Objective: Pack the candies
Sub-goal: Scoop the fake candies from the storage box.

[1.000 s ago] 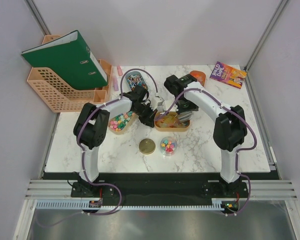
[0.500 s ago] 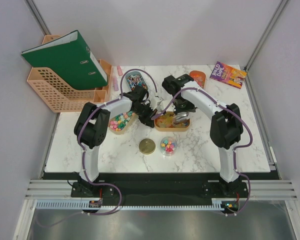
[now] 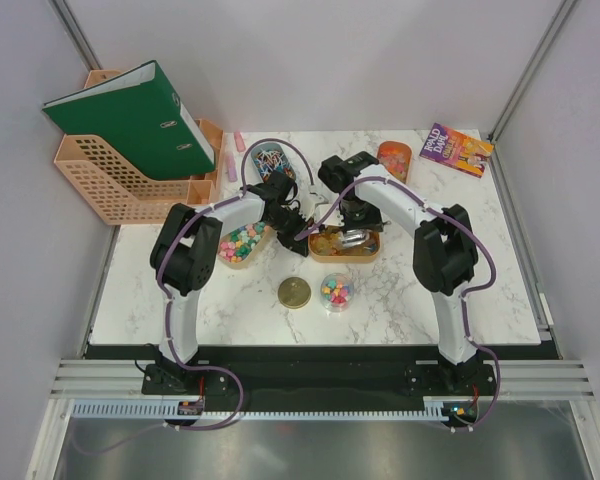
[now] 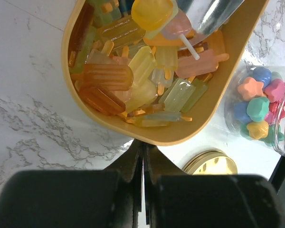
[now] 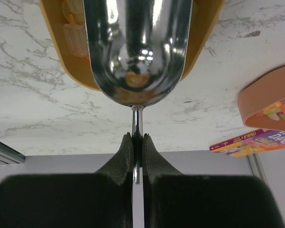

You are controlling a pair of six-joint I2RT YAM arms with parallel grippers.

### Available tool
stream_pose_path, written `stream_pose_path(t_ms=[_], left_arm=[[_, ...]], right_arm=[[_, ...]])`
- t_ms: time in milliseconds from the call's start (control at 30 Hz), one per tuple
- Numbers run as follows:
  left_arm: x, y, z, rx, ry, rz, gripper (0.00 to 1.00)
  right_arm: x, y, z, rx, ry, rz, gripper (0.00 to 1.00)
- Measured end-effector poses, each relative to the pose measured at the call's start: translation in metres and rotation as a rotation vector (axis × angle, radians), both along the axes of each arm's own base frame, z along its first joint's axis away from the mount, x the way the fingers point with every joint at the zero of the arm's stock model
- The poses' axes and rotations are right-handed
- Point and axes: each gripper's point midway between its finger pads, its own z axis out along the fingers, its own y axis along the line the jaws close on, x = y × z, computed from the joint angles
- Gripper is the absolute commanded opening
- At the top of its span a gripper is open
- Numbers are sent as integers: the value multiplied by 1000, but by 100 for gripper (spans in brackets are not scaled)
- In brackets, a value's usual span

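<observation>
Right wrist, right end effector (image 5: 137, 136) pinching scoop (image 5: 137, 47) handle, candies (image 5: 72, 28) beside scoop, in tray (image 5: 66, 61).

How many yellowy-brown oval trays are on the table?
2. The left tray, holding small mixed sweets, lies beside the left arm. The middle tray, full of lolly-shaped sweets, lies under the silver scoop. A darker orange tray stands further back.

A white marble table (image 3: 240, 315) stands between pale grey walls (image 3: 330, 60), under soft and even light. Metal posts (image 3: 78, 35) rise at 11 and 1 o'clock. A slotted metal rail (image 3: 100, 380) runs along the table edge at 6 o'clock.
</observation>
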Motion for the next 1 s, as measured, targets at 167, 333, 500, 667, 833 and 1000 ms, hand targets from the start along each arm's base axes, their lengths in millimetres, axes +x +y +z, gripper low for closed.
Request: stream_pose_path(t_ms=[167,333,500,667,833,1000], left_arm=[[0,1,-1,3,8,6,2],[1,2,-3,5,14,14,2],[0,5,-6,17,28,28,2],[1,7,-6,22,37,43,2],[1,8,-6,25,44,54,2],[1,8,-7,28,44,56,3]], right_arm=[[-4,3,-4,20,20,-26,0],[-8,7,-8,43,34,-64,0],[-16,10,-19,78,56,-112,0],[-18,16,-25,111,61,-143,0],[-19,19,-29,139,67,-162,0],[-22,18,-34,157,58,-176,0]])
